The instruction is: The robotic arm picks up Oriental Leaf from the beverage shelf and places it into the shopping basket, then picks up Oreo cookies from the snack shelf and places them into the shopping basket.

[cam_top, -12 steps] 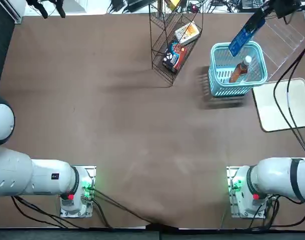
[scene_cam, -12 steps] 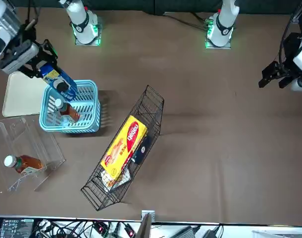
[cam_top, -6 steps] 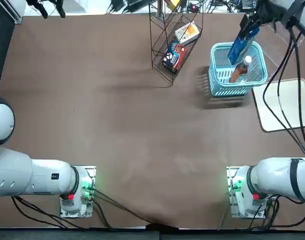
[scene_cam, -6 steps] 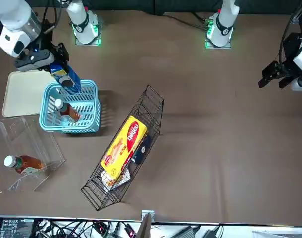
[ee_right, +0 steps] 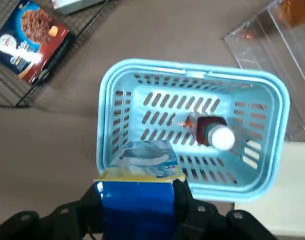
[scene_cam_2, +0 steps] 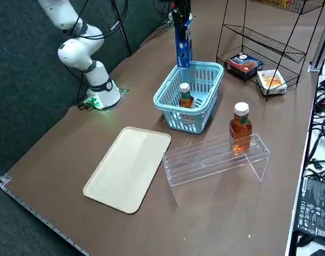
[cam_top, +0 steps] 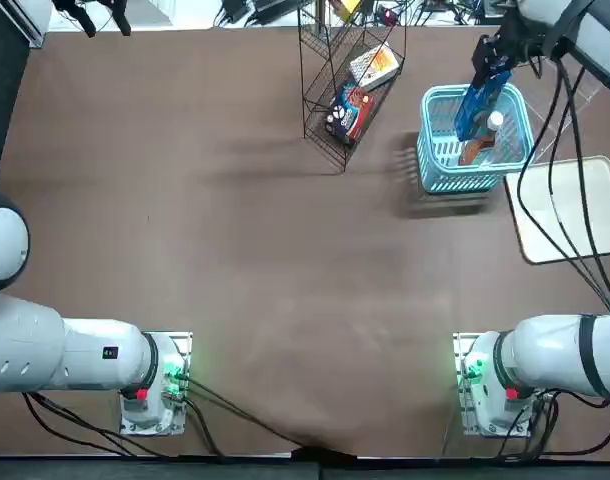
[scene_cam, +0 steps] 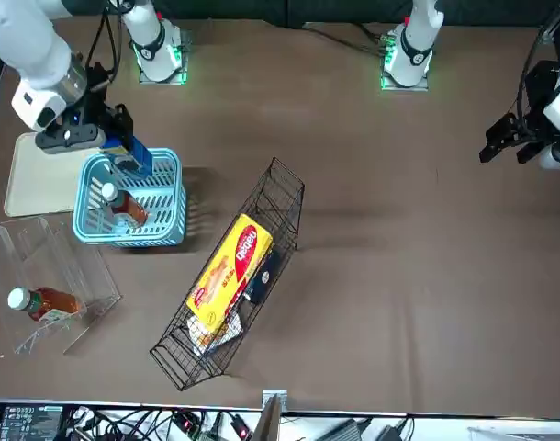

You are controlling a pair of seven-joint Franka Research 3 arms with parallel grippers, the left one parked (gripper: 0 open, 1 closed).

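My right gripper (cam_top: 492,52) is shut on the bright blue Oreo pack (cam_top: 476,102) and holds it upright over the turquoise shopping basket (cam_top: 425,150). The pack's lower end dips to the basket's rim on the side nearer the wire rack. The wrist view looks down past the Oreo pack (ee_right: 137,202) into the basket (ee_right: 192,70), where the Oriental Leaf bottle (ee_right: 212,131) lies. The right side view shows the pack (scene_cam_2: 182,45) standing above the basket (scene_cam_2: 176,114) and the bottle (scene_cam_2: 185,96).
The clear beverage shelf (scene_cam_2: 205,160) stands beside the basket with another amber bottle (scene_cam_2: 240,128) on it. The black snack shelf (scene_cam: 275,207) holds a yellow-white pack (scene_cam: 232,266) and a dark red-blue pack (cam_top: 347,108). A cream tray (scene_cam_2: 128,168) lies near the table's right edge.
The gripper has swung the Oreo pack from a tilt beyond the basket's far rim to upright over the basket, and lowered it towards the rim.
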